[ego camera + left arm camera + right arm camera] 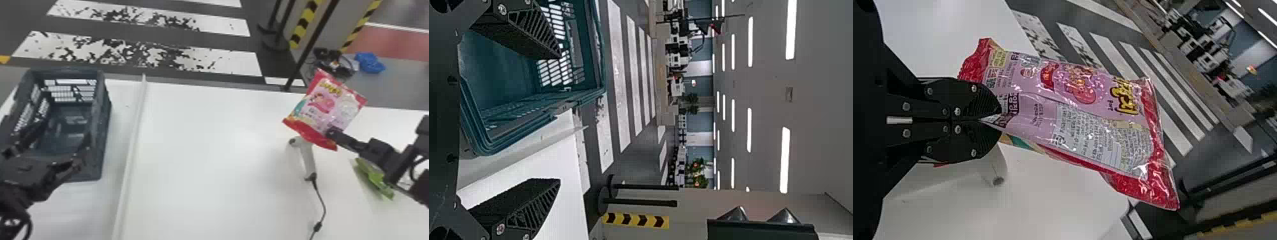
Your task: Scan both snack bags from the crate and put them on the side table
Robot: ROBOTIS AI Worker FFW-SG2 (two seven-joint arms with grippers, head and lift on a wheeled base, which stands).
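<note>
Right gripper (332,131) clenched on pink bag (332,105), long axis slanting far-right. Left gripper (67,127) spread, empty, near crate (105,127). Head view shows green bag (373,178); left wrist view, ceiling lights (749,130).

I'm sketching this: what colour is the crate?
The crate is dark teal, clearest in the left wrist view.

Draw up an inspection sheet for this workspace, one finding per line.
Surface: white table, raised strip beside the crate
Pink-and-red snack bag: held above the table
Green bag: on the table, at right
Handheld scanner: on the table
Clutter: crumpled blue item on the floor beyond
Left gripper: open, near the crate
Right gripper: closed on the pink-and-red snack bag
Cables: black cord from the scanner
Surroundings: white-striped floor
</note>
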